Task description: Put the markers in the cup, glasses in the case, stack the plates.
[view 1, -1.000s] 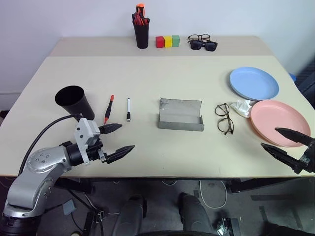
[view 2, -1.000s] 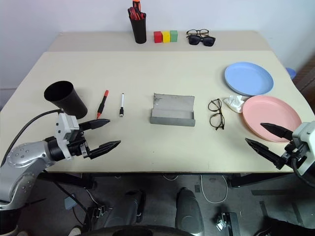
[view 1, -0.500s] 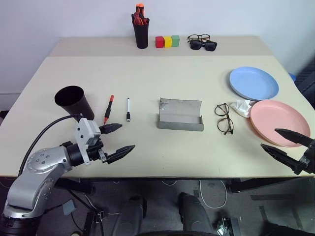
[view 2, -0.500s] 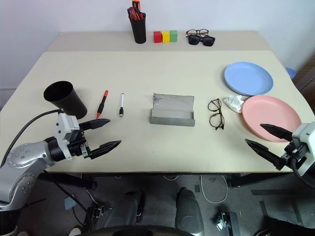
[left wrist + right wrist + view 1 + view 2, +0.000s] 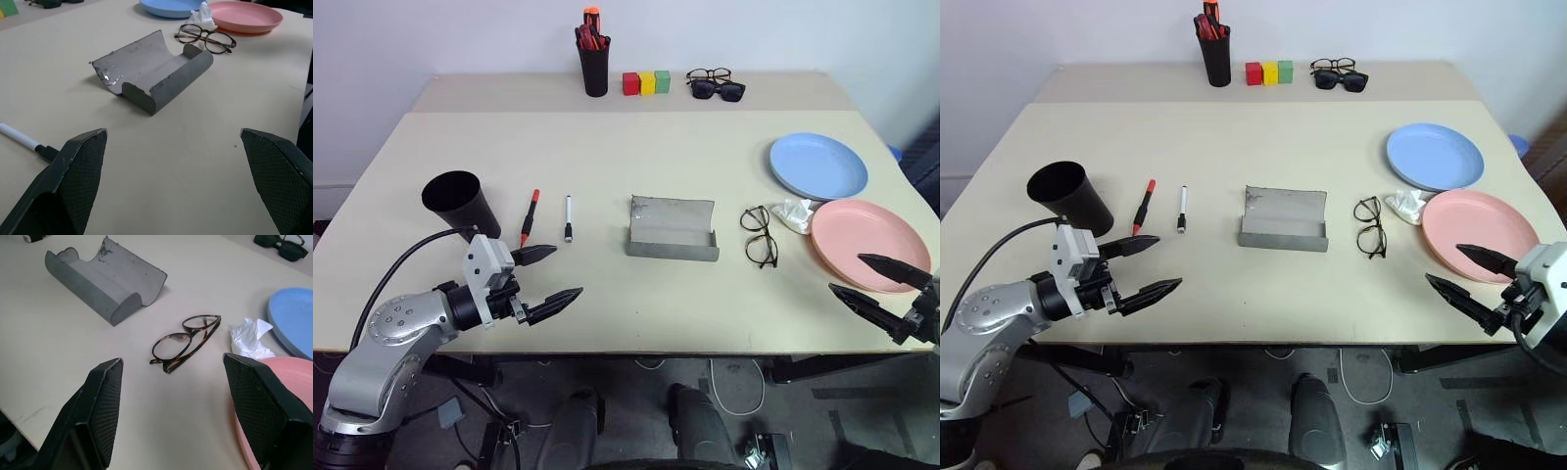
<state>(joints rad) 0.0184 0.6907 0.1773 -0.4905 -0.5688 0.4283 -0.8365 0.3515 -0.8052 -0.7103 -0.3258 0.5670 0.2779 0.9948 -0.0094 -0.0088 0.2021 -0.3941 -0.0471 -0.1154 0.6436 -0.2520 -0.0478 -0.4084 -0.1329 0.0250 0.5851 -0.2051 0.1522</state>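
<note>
Nothing has been gathered yet. The left gripper (image 5: 546,277) is held spread wide and empty just short of the red-capped marker (image 5: 530,216) and white marker (image 5: 569,217), beside the black cup (image 5: 460,203). The right gripper (image 5: 879,283), likewise parted and empty, is poised at the pink plate (image 5: 868,243); the blue plate (image 5: 819,165) lies apart, and the glasses (image 5: 760,235) rest beside the opened grey case (image 5: 672,230).

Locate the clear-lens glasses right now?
In the left eye view, the glasses lie flat on the table's right half, between the open grey case and the pink plate, beside a crumpled tissue.
</note>
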